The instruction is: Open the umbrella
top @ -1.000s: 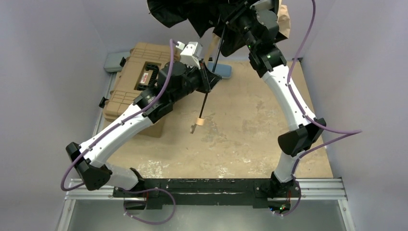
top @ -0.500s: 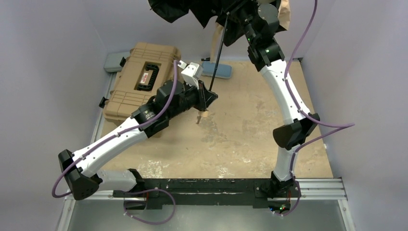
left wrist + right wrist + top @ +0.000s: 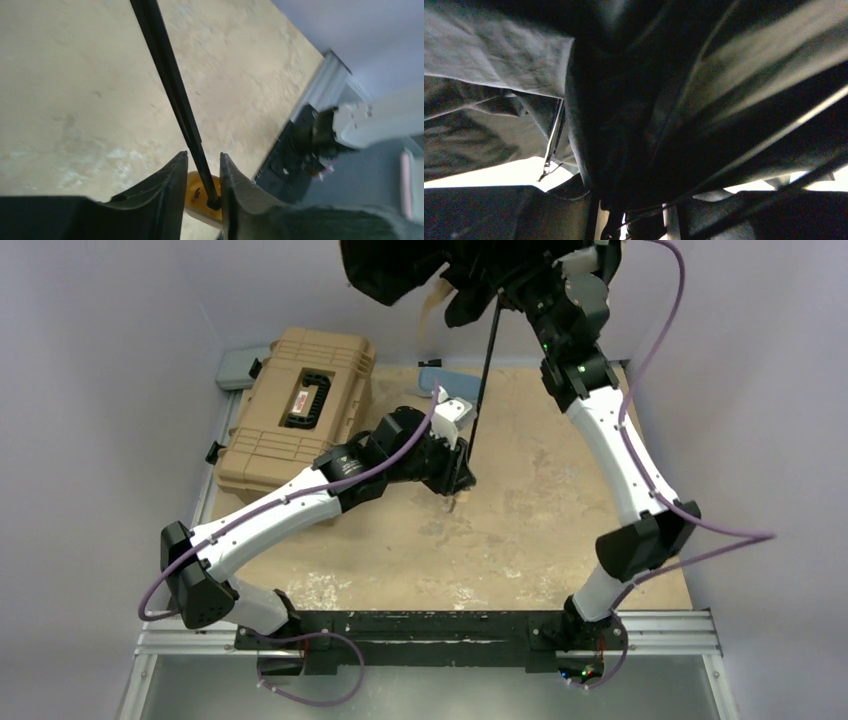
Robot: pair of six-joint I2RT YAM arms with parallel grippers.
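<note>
Black cloth of the umbrella [image 3: 440, 270] hung bunched high over the far edge of the tabletop [image 3: 540, 530], its thin shaft [image 3: 486, 370] slanting down to the small handle [image 3: 200, 197] well above the surface. We saw the left claw [image 3: 204, 156] slightly parted around that shaft just above the handle, seemingly not pinching it. The right claw [image 3: 525, 285] was buried in the dark folds, so we could not tell what it held.
</note>
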